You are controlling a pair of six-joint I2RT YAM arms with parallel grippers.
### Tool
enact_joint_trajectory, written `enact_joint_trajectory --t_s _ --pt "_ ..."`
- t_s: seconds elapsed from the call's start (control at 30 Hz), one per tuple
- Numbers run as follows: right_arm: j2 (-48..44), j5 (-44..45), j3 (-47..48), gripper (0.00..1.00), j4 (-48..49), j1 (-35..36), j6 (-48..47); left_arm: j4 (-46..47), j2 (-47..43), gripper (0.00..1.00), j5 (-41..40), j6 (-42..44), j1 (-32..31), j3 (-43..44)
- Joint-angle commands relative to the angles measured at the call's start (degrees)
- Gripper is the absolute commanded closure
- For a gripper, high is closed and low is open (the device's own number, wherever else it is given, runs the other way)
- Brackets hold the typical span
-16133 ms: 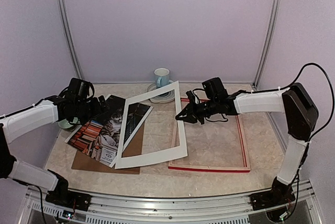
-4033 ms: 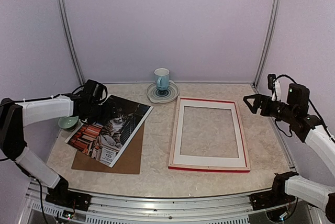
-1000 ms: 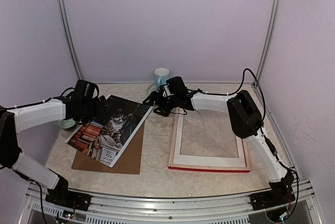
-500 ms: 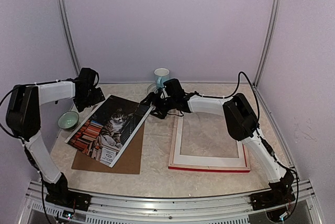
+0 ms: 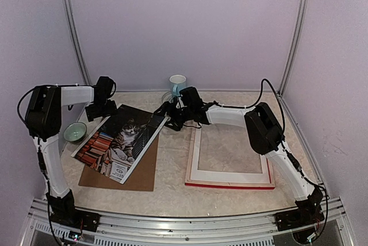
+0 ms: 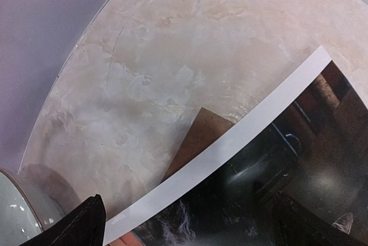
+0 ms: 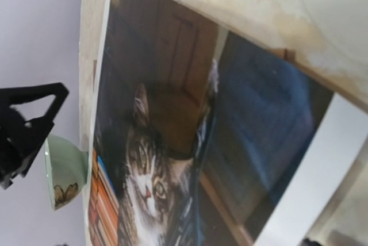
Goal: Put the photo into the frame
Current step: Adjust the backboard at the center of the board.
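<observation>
While we look down from above, the photo [image 5: 122, 138] lies picture-up and askew on the left half of the bench [image 5: 172, 160], resting on a brown backing board [image 5: 141, 176]. The frame [image 5: 230, 185] lies well apart on the right, with a white mat [image 5: 198, 157] inside it. A mug [image 5: 177, 85] stands at the back, and a green bowl [image 5: 75, 132] sits just beside the photo's left edge. The left hand [image 5: 102, 110] is by the photo's far left corner and the right hand [image 5: 171, 116] by its far right corner, with the right arm crossing the frame's far left corner.

From the left wrist we see its fingers [image 6: 80, 226] spread wide over the photo's white border, clamping nothing. The board's corner pokes out beyond that border.

From the right wrist the cat fills the view, with the bowl and the left hand beyond the photo. Its own fingers barely show, but they stand apart.
</observation>
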Motion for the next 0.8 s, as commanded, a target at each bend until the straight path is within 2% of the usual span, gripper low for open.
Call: enact_joint_trajectory --t_s 0.0,0.27,0.77 --pt "0.0 -0.4 -1.3 0.13 1.0 0.8 -0.4 -2.3 2.9 0.01 -1.4 1.4 1.6 1.2" --pt "-0.8 -0.5 -2.2 0.13 1.0 0.8 -0.7 -1.2 4.2 0.01 3.9 1.3 3.8 0.2" --pt "-2.2 0.0 -4.6 0.13 1.0 0.8 -1.4 2.2 4.3 0.01 15.2 -0.7 4.0 -4.0"
